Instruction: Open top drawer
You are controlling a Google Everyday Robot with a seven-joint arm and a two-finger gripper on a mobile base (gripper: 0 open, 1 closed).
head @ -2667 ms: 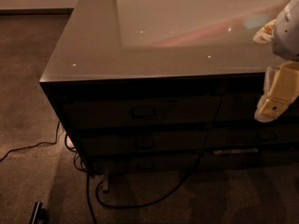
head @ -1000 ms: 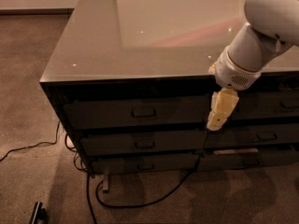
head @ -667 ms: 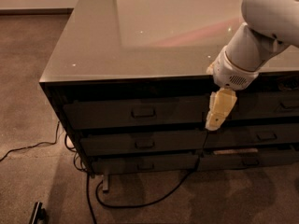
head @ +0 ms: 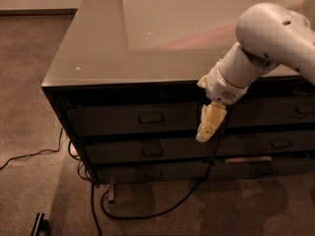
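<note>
The top drawer [head: 113,121] is the tallest dark front of the left stack, just under the cabinet top. It sits flush with the fronts below, and its small loop handle [head: 151,118] is at its centre. My gripper [head: 204,136] hangs pointing down from the white arm [head: 268,38], in front of the drawer's right end. It is to the right of the handle and slightly lower, and touches nothing that I can see.
Two shallower drawer fronts [head: 147,152] lie below, and a second drawer stack [head: 280,112] stands to the right. The glossy cabinet top [head: 147,38] overhangs. Cables [head: 147,213] trail across the floor under the cabinet. A small dark object [head: 39,224] lies bottom left.
The arm has swung in from the far right, and over the last second the gripper moved further left and slightly down toward the top drawer's handle. The drawer has not moved.
</note>
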